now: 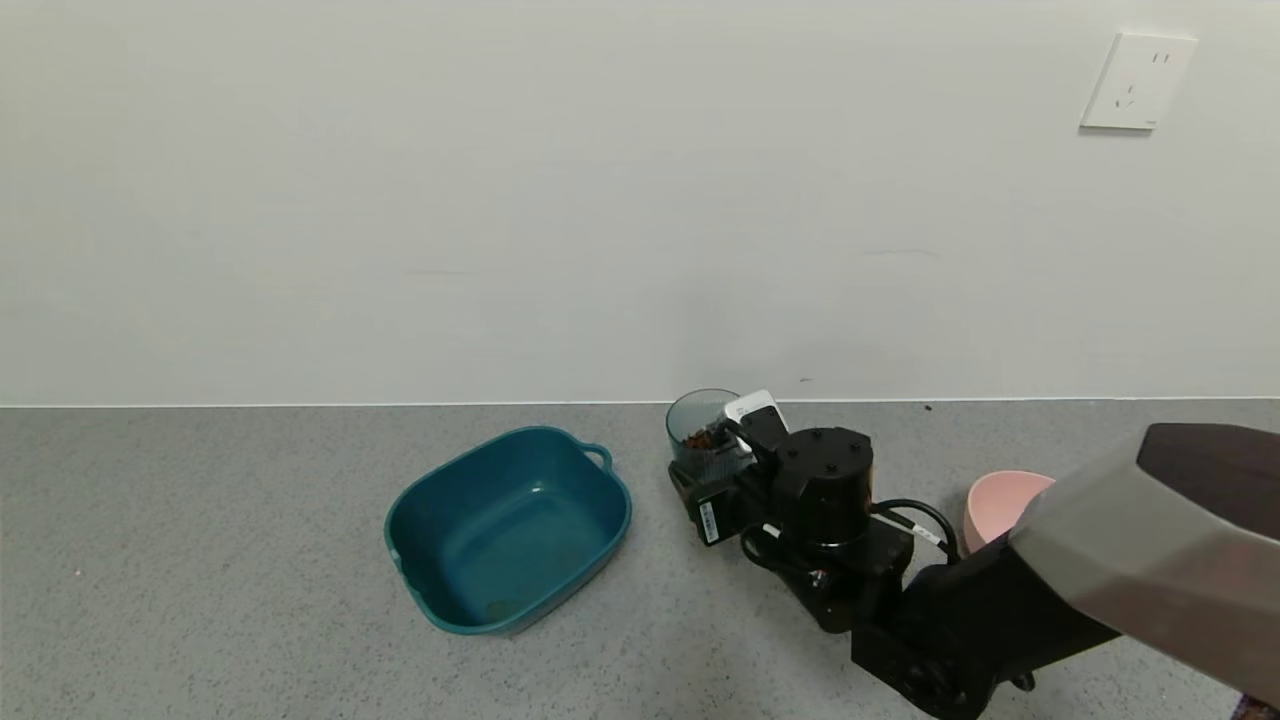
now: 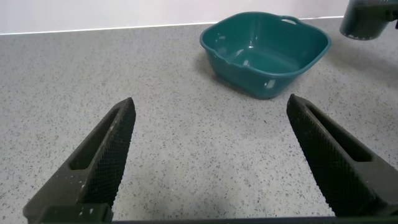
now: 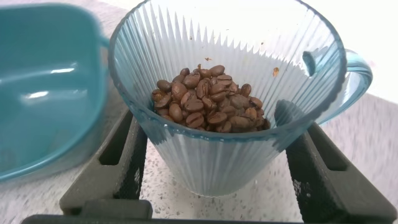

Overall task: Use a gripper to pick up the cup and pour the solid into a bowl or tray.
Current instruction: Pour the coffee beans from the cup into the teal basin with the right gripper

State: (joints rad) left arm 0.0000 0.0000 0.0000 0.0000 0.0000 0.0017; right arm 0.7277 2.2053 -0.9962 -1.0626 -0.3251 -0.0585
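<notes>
Your right gripper holds the upright cup of coffee beans above the tabletop, jaws closed on it; next, tip over the teal tub.

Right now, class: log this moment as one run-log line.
right gripper: holding ribbed translucent cup | brown beans: in cup | dark teal plastic tub: unfilled, on cup's left | left gripper: open, idle
</notes>
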